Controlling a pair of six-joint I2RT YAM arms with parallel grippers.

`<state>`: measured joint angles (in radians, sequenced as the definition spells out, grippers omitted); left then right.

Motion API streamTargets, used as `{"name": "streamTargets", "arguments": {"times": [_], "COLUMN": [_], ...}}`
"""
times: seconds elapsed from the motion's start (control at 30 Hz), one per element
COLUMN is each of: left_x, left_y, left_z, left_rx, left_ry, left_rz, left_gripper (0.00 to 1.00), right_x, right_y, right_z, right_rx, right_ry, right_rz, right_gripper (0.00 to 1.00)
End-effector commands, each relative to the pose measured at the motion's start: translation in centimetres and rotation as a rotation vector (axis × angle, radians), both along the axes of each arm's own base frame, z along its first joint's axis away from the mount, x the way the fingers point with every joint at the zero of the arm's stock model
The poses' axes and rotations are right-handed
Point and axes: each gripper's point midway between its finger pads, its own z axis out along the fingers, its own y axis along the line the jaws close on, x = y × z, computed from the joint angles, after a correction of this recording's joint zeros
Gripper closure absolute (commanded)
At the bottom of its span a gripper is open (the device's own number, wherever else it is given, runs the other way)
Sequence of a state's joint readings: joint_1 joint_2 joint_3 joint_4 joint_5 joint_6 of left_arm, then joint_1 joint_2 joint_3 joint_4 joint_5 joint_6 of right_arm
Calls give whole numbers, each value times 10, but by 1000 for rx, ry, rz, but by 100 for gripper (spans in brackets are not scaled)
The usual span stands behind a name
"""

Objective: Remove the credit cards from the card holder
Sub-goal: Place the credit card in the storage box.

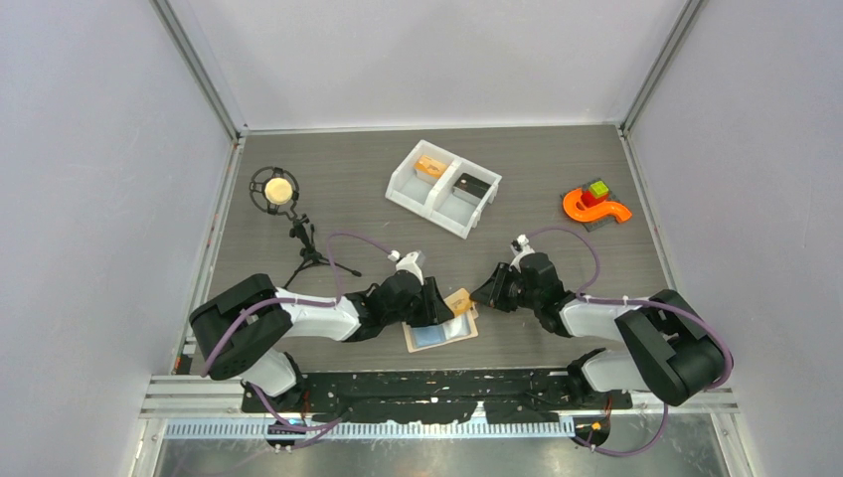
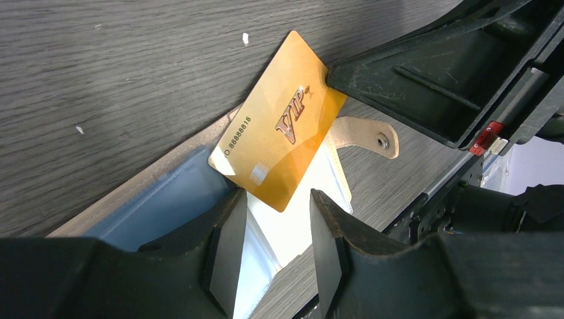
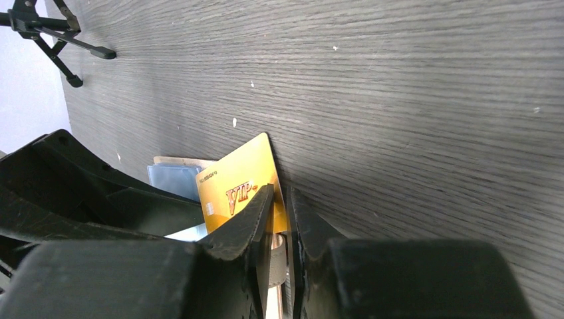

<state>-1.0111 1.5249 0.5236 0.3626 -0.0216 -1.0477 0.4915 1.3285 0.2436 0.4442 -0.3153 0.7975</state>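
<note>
At card holder (image 2: 166, 193), gold "VIP" card (image 2: 279, 156) between right hand's closing fingers; left hand (image 2: 278, 199) parted

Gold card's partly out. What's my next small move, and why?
Probably finish closing the right tool on the gold card, to slide it off the card holder. It looks still a little open around the card's outer corner, while the lower corner lies over the holder between the fingers of the open left tool.

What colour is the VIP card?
Card: golden orange, reddish VIP lettering; clearest in left wrist view.
</note>
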Motion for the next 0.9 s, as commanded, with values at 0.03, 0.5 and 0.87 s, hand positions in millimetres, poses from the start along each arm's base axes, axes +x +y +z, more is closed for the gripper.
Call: {"name": "streamTargets", "arguments": {"times": [0.03,0.5,0.87], "left_x": [4,3,11], "left_y": [-3,5,27], "left_z": [5,11,50], "left_rx": [-31,-28,-93], "left_ry": [-20,-41,-103], "left_rz": [6,6,48], "left_gripper": [60,58,44], "right_x": [-28,-23,-18], "right_y": [13,21,19], "right_z": [-3,38,94], "right_rx": [76,238,351], "right_ry": [88,24,-78], "right_rz": [84,76,53], "right_gripper": [82,95,95]}}
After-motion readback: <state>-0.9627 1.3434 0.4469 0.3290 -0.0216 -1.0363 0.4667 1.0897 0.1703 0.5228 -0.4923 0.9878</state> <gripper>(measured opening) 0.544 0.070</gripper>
